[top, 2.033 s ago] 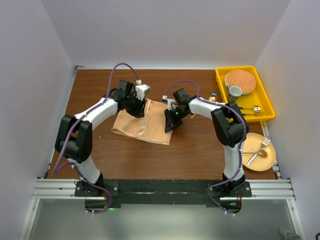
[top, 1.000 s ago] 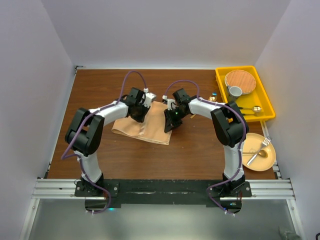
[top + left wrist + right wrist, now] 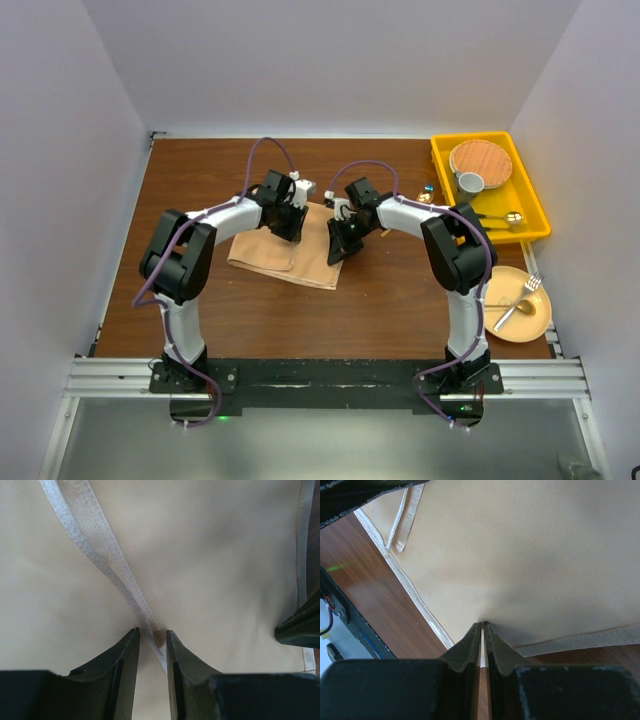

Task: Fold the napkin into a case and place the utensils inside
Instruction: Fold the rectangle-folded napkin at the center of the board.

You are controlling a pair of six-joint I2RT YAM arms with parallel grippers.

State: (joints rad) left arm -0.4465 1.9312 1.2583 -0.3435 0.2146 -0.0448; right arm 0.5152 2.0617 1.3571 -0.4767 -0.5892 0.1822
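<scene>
At the centre of the table (image 3: pixel 390 300), the right gripper (image 3: pixel 482 625) is pinching an edge of the napkin (image 3: pixel 280 262), while the left gripper (image 3: pixel 152 635) is resting with fingers (image 3: pixel 125 655) parted astride a hem.

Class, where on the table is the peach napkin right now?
In the top view the napkin lies left of the table's centre, the left gripper over its middle and the right gripper at its right edge.

Peach napkin (image 3: pixel 210 580) of smooth satin cloth, its woven hem shinier, lies on a polished dark wood-grain tabletop (image 3: pixel 380 300); the left pincer (image 3: pixel 152 634) is matt black, the bin (image 3: pixel 541 215) glossy yellow plastic, the utensils (image 3: pixel 512 216) gleaming gold metal.
</scene>
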